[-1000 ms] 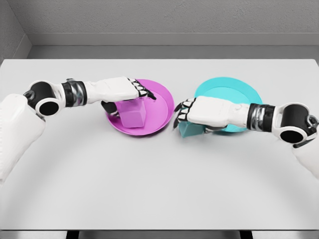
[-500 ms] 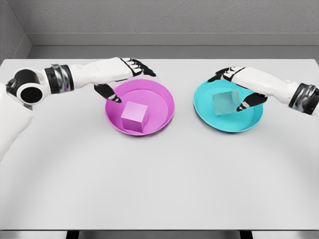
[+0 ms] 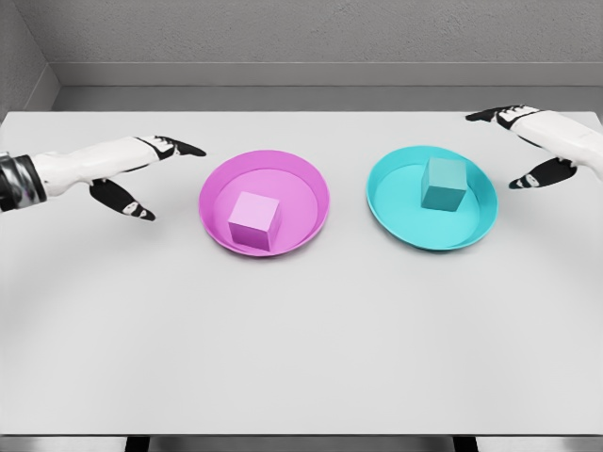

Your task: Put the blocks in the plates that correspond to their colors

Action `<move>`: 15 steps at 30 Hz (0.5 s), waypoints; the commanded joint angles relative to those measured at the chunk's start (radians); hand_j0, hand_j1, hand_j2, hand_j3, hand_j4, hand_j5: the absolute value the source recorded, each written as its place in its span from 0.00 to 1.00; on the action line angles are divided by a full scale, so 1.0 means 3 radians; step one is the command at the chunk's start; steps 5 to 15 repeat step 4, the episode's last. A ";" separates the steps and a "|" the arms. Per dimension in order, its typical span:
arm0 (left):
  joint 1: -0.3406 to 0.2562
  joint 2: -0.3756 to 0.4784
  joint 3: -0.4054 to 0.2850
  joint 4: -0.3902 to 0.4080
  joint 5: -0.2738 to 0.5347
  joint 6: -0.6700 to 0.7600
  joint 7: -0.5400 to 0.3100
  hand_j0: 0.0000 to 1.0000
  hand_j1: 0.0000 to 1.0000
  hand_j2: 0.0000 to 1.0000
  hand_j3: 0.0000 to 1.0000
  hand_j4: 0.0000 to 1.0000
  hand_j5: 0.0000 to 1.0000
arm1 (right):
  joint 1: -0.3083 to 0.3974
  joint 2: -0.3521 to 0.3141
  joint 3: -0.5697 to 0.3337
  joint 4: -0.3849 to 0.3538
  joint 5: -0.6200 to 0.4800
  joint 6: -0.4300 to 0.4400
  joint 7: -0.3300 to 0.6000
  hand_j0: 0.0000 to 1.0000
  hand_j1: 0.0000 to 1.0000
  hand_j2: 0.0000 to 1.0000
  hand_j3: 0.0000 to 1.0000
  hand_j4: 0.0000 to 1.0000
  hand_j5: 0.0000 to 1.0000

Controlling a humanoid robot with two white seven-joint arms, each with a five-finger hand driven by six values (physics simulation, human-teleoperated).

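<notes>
A magenta block (image 3: pixel 253 220) rests inside the magenta plate (image 3: pixel 303 184) left of centre. A teal block (image 3: pixel 443 184) lies in the teal plate (image 3: pixel 396 202) on the right. My left hand (image 3: pixel 155 174) hovers open to the left of the magenta plate, well apart from it, fingers spread and holding nothing. At the far right edge my right hand (image 3: pixel 523 146) is also open, just beyond the teal plate's rim, with nothing between its fingers.
The white table (image 3: pixel 301 330) stretches wide in front of both plates. A grey wall runs along the table's far edge.
Both hands have drawn back outward from the plates, left hand to the left, right hand to the right. The blocks stay lying in their plates.
</notes>
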 commanded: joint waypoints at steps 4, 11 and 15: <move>0.0015 0.0021 0.0003 0.0088 0.0039 0.0009 0.0002 1.00 1.00 1.00 1.00 1.00 1.00 | 0.0000 -0.0009 -0.0014 -0.0001 0.0004 0.0010 -0.0002 1.00 1.00 1.00 1.00 1.00 1.00; 0.0015 0.0021 0.0003 0.0088 0.0039 0.0009 0.0002 1.00 1.00 1.00 1.00 1.00 1.00 | 0.0000 -0.0009 -0.0014 -0.0001 0.0004 0.0010 -0.0002 1.00 1.00 1.00 1.00 1.00 1.00; 0.0015 0.0021 0.0003 0.0088 0.0039 0.0009 0.0002 1.00 1.00 1.00 1.00 1.00 1.00 | 0.0000 -0.0009 -0.0014 -0.0001 0.0004 0.0010 -0.0002 1.00 1.00 1.00 1.00 1.00 1.00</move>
